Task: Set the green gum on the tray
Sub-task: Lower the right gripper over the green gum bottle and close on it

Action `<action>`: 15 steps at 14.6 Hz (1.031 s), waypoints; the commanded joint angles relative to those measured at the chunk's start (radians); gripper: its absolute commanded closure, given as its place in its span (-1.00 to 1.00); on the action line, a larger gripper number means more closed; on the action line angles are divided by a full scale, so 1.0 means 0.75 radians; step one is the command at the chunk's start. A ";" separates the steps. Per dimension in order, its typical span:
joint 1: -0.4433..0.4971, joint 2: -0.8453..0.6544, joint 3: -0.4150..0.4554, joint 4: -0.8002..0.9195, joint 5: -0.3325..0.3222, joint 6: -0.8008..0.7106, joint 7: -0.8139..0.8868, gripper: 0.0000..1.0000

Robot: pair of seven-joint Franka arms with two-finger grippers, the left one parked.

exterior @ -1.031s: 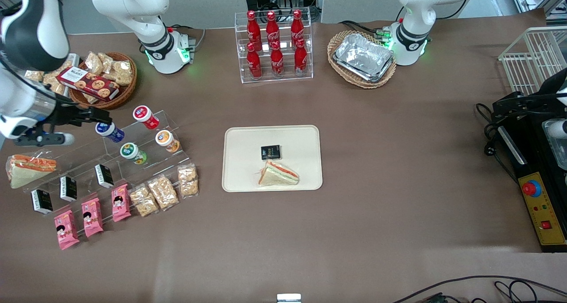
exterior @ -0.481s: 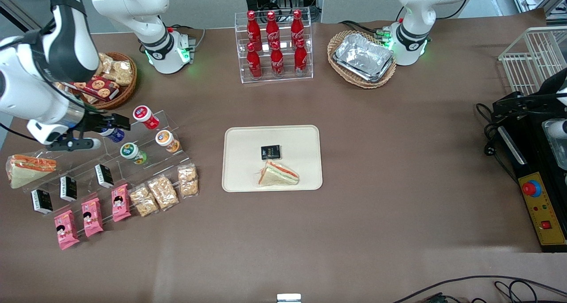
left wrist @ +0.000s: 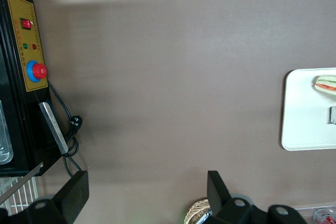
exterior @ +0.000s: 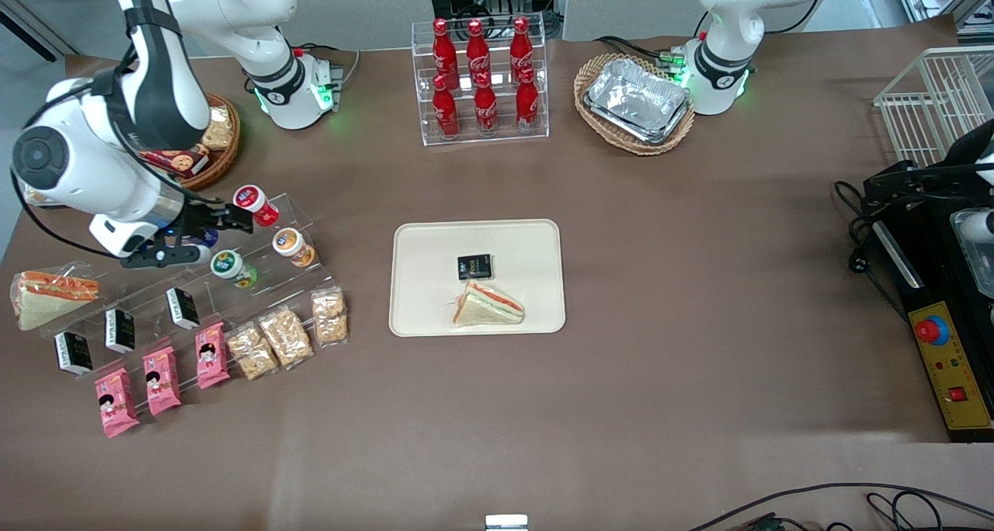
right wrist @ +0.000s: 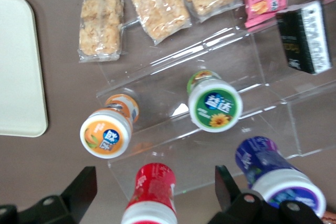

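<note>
The green gum (exterior: 227, 265) (right wrist: 215, 104) stands on the lower step of a clear stepped rack (exterior: 256, 275), its green-and-white lid facing up. My right gripper (exterior: 224, 236) (right wrist: 152, 198) hovers open above the rack's upper step, a little farther from the front camera than the gum. Between its fingers lies a red-lidded bottle (right wrist: 152, 198), untouched. The cream tray (exterior: 477, 240) (right wrist: 18, 66) lies mid-table toward the parked arm's end and holds a sandwich (exterior: 488, 306) and a small black packet (exterior: 474, 266).
An orange-lidded bottle (exterior: 289, 244) (right wrist: 106, 133) stands beside the gum, and a blue-lidded one (right wrist: 278, 179) sits under the gripper. Snack packets (exterior: 286, 337), black boxes (exterior: 183, 307) and pink packets (exterior: 163, 380) fill the rack's front. A cola rack (exterior: 481, 81) and baskets stand farther back.
My arm has swung along the rack's upper step toward the red-lidded bottle, and the gripper now covers the blue-lidded bottle. The bottles and the tray have not moved.
</note>
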 commanded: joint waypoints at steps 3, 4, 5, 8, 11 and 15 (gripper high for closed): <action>0.117 0.035 -0.007 -0.067 0.020 0.116 0.134 -1.00; 0.117 0.044 -0.007 -0.067 0.018 0.126 0.132 -1.00; 0.113 0.050 -0.009 -0.065 0.006 0.141 0.118 -1.00; 0.099 0.076 -0.023 -0.049 -0.037 0.198 0.038 -1.00; 0.023 0.136 -0.048 -0.037 -0.080 0.282 -0.137 -1.00; -0.008 0.166 -0.060 -0.039 -0.082 0.308 -0.204 -1.00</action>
